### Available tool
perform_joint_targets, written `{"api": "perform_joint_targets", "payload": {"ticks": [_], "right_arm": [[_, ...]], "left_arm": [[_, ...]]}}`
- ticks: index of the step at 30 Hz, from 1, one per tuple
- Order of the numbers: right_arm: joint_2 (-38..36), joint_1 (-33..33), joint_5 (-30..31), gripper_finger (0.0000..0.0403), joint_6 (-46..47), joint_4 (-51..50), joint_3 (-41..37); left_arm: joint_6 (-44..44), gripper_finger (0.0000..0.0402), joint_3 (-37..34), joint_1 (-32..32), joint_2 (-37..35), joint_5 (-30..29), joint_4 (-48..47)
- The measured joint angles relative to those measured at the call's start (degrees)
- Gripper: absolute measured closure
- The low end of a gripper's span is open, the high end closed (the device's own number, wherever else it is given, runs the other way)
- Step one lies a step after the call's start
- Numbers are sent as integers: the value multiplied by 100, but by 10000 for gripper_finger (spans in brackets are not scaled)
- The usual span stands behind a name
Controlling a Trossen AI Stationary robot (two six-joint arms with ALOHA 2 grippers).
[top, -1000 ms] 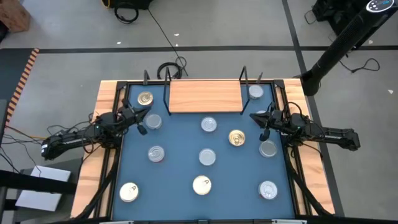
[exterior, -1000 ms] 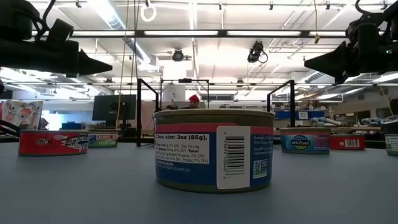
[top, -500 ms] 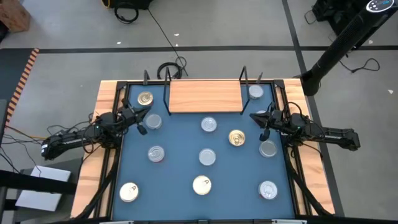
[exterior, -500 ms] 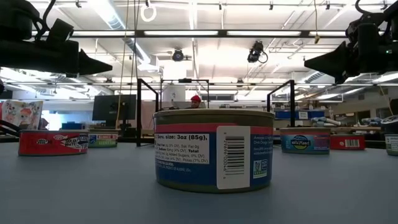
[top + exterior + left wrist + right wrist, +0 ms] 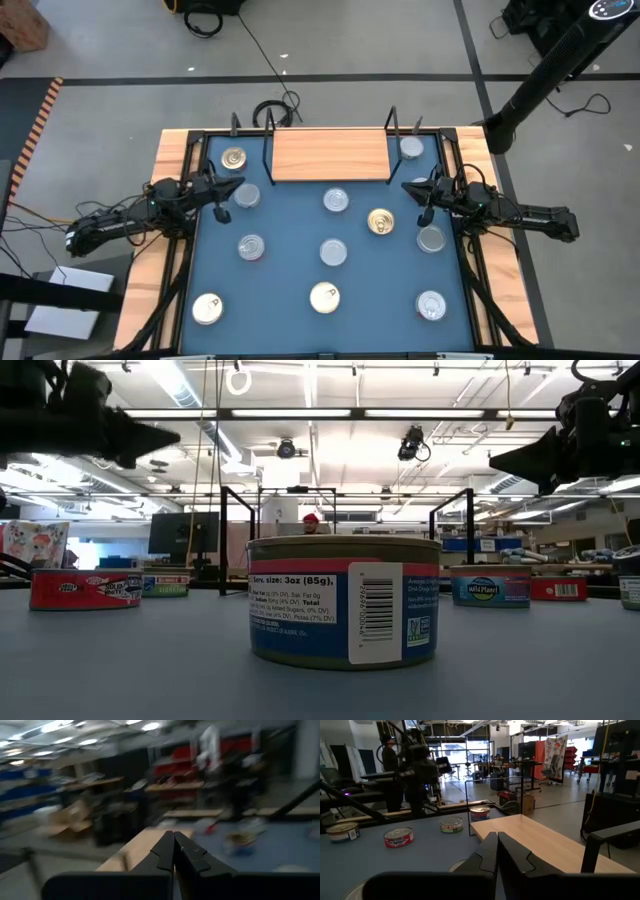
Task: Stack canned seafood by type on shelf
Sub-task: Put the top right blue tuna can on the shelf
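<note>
Swinging slightly, the left gripper [image 5: 222, 190] hangs closed and empty, like the right gripper [image 5: 412, 188]; open wide before descending squarely over the silver-topped tin [image 5: 247, 196] just beyond its jaws.

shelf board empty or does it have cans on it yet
Empty: the high view shows the shelf as bare wood, the cans lying on the blue table.

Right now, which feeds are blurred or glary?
Left wrist view: motion-smeared throughout, only the left gripper reads, fingers shut. Right wrist view: sharp, right gripper shut, shelf clear. Low view: ceiling lights glare, the front can label legible. High view: even light, no blur.
</note>
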Motion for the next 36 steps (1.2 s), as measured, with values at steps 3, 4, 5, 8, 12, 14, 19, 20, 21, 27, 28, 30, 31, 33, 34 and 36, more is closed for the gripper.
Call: {"api": "perform_joint_targets", "payload": {"ticks": [3, 4, 5, 8, 12, 14, 19, 20, 21, 27, 28, 30, 31, 33, 34, 36], "right_arm": [[0, 0, 2, 380, 1, 0, -1], [0, 0, 0, 380, 1, 0, 0], [-2, -2, 2, 380, -1, 0, 1], [-2, 0, 2, 380, -1, 0, 0], [0, 0, 2, 380, 0, 0, 1], [0, -2, 0, 380, -1, 0, -2], [0, 0, 0, 380, 0, 0, -1], [0, -2, 1, 380, 1, 0, 0], [0, -1, 2, 380, 1, 0, 1], [0, -2, 2, 380, 1, 0, 1], [0, -1, 2, 380, 0, 0, -1], [-1, -1, 1, 380, 0, 0, -1], [0, -1, 1, 380, 0, 0, 1], [0, -1, 1, 380, 0, 0, -1], [-2, -1, 1, 380, 0, 0, -1], [0, -2, 2, 380, -1, 0, -1]], "left_arm": [[-65, 390, 192, 1, 198, 306, -196], [-74, 390, 258, 1, 294, 392, -271], [-86, 390, 316, 1, 395, 495, -308], [-160, 390, 437, -2, 833, 899, -330], [-361, 390, 671, -2, 1613, 1280, -576], [-437, 390, 816, -2, 2007, 1288, -837], [-472, 390, 1200, -2, 2856, 1288, -1122], [-477, 390, 1274, -2, 3005, 1288, -1125], [-487, 390, 1349, -2, 3151, 1287, -1154], [-357, 390, 1805, -2, 3958, 1277, -1002], [-268, 390, 1851, -2, 4091, 1271, -891], [-98, 390, 1950, -2, 4394, 1266, -519], [-16, 390, 2001, -2, 4544, 1275, -343], [57, 390, 2103, -2, 4859, 1325, -106], [121, 390, 2154, -2, 5026, 1351, -12], [286, 390, 2253, -2, 5362, 1387, 189]]}}
